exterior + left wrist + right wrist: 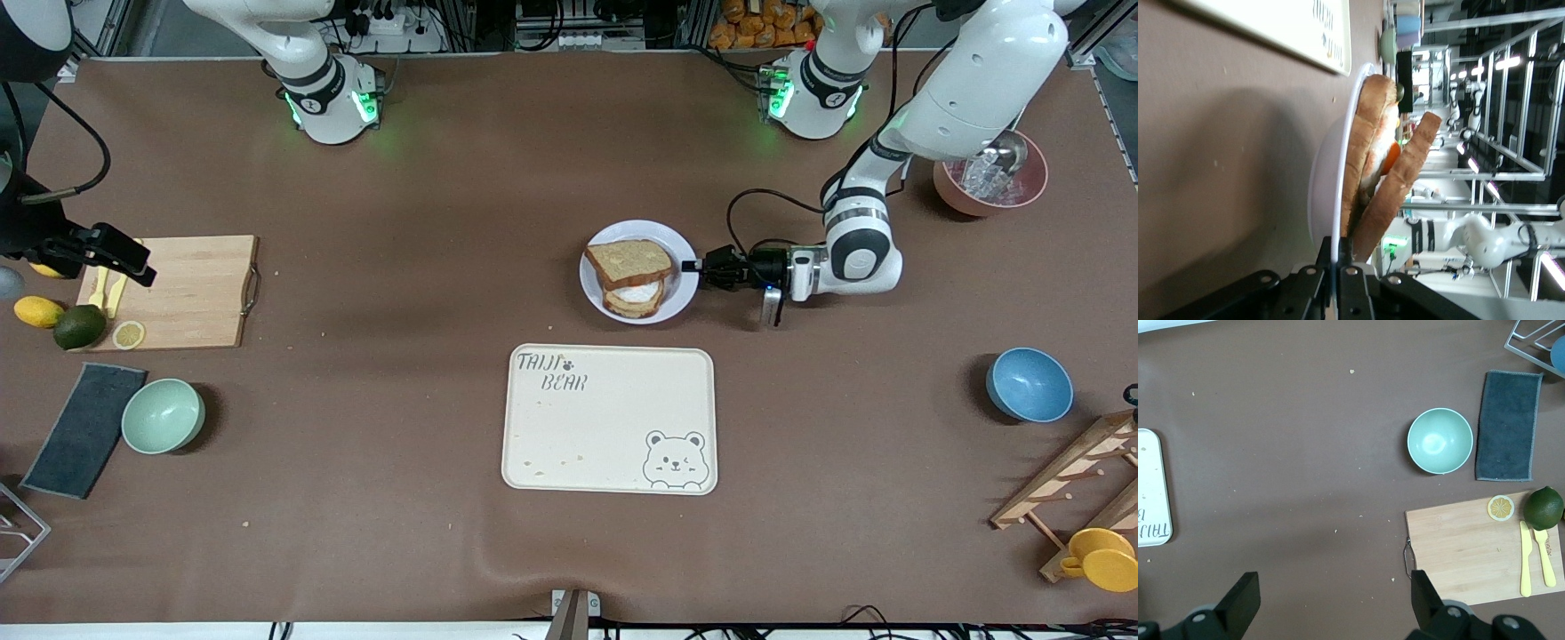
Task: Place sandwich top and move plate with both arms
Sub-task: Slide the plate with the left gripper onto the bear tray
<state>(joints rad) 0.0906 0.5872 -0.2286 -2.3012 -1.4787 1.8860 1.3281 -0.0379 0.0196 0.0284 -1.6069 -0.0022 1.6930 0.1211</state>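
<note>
The pale plate [683, 296] sits mid-table, farther from the front camera than the bear tray. On it the brown sandwich top [629, 260] lies tilted over the egg-topped slice [636, 295]. My left gripper [695, 266] lies low at the plate's edge toward the left arm's end and is shut on the rim. In the left wrist view the rim [1341, 167] runs between the closed fingers of the left gripper [1341, 257], with the sandwich top [1401, 183] leaning above it. My right gripper [138, 267] is open and empty, up over the cutting board; the right wrist view [1335, 600] shows bare table between its fingers.
The cream bear tray [610, 418] lies nearer the front camera than the plate. A blue bowl [1029, 384], a wooden rack [1080, 480] and a pink bowl [989, 185] are toward the left arm's end. A cutting board [191, 293], green bowl [163, 415] and dark cloth [84, 429] are toward the right arm's end.
</note>
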